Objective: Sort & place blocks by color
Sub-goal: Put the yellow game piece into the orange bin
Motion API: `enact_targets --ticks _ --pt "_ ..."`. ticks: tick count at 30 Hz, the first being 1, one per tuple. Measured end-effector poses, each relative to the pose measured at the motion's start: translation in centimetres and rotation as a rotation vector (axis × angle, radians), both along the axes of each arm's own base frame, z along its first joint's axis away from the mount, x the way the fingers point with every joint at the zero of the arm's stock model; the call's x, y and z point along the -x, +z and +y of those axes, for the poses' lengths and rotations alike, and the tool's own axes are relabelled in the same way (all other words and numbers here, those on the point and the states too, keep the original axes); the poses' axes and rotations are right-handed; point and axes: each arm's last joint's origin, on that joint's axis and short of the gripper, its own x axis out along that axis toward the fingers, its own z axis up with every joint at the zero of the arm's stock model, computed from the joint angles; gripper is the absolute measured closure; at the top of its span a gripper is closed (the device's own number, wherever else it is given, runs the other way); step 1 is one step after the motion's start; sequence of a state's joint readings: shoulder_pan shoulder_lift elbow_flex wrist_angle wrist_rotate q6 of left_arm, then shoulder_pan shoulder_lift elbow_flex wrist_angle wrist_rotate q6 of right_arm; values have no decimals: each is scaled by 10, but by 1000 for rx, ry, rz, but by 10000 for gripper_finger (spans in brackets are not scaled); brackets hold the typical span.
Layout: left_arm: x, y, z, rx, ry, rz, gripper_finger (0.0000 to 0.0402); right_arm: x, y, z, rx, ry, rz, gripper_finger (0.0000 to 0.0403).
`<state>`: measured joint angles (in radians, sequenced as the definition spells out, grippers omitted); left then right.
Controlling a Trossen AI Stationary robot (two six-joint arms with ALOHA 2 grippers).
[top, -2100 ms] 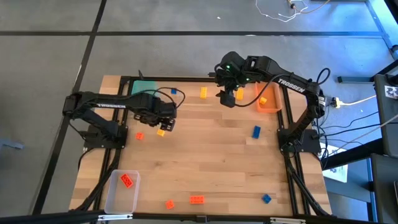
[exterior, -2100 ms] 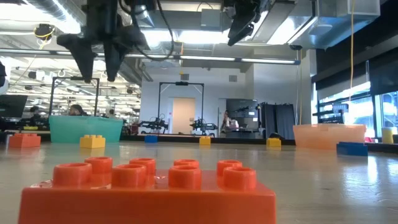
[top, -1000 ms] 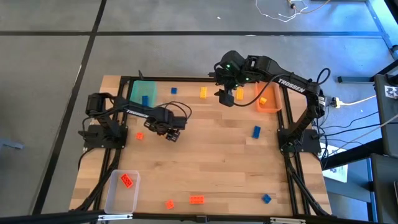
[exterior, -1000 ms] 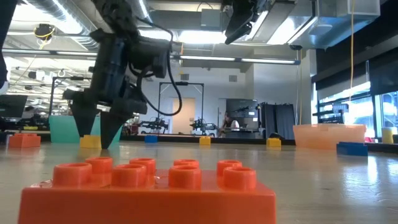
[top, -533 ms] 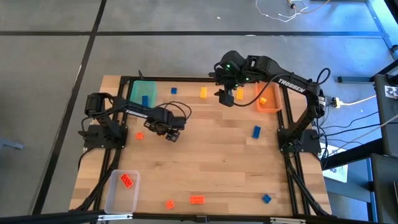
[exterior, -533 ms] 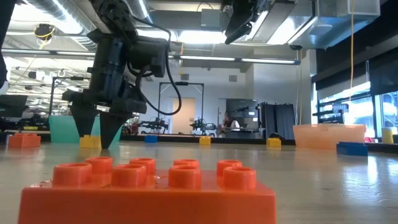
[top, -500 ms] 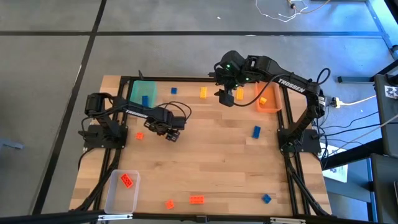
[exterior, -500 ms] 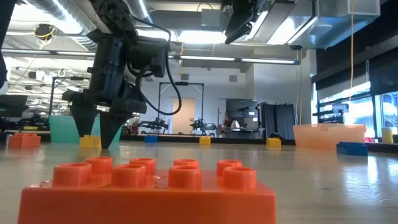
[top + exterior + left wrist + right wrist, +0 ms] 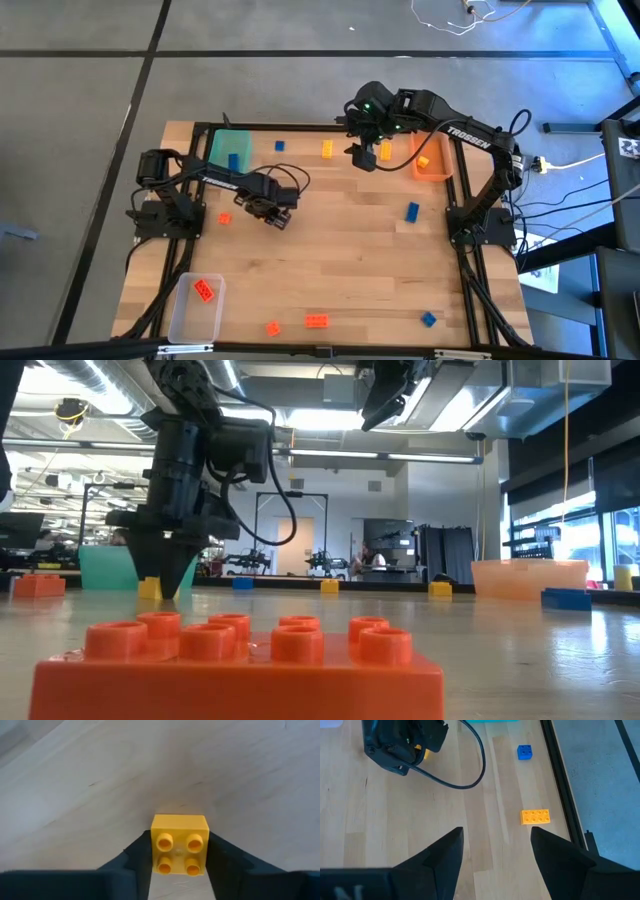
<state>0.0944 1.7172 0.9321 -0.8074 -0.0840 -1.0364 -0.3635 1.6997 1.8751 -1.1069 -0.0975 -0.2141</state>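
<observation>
Because yellow goes in the orange tray [image 9: 432,160] at two o'clock, the left gripper [image 9: 278,218] pinches a yellow four-stud brick [image 9: 179,844] on the table at nine; right gripper [image 9: 366,156] hangs open

Read as a dial from above, the wooden table [image 9: 340,260] carries the green plastic tray [image 9: 218,146] at 10 o'clock, a blue brick [image 9: 234,160] in it; the orange plastic tray [image 9: 436,170] at 2 o'clock, a yellow brick [image 9: 422,161] in it; the clear plastic tray [image 9: 190,318] at 8 o'clock, a red-orange brick [image 9: 204,290] in it; a long red-orange brick [image 9: 317,321] lies at 6 o'clock; a blue corner brick [image 9: 428,319] at 4 o'clock; near centre toward 9 o'clock, the left gripper [image 9: 275,218] stands on the table, its fingers either side of a yellow square studded brick [image 9: 179,851]; the right gripper [image 9: 365,155] hangs at 12 o'clock.
</observation>
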Motion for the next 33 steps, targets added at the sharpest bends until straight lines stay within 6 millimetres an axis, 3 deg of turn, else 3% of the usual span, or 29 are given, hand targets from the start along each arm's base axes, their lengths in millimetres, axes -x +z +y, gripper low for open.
enact_targets --ticks 8,20,27,33 --pt "-4 11 1 -5 -123 -31 273 0 0 0 0 0 0 171" --pt "-9 118 -1 23 -309 -418 273 -1 1 0 6 0 -16 171" --pt "-1 179 10 -48 -402 -625 273 -7 7 -3 37 0 -96 171" --pt "3 217 22 -75 -574 -743 273 -12 12 -5 68 3 -172 171"
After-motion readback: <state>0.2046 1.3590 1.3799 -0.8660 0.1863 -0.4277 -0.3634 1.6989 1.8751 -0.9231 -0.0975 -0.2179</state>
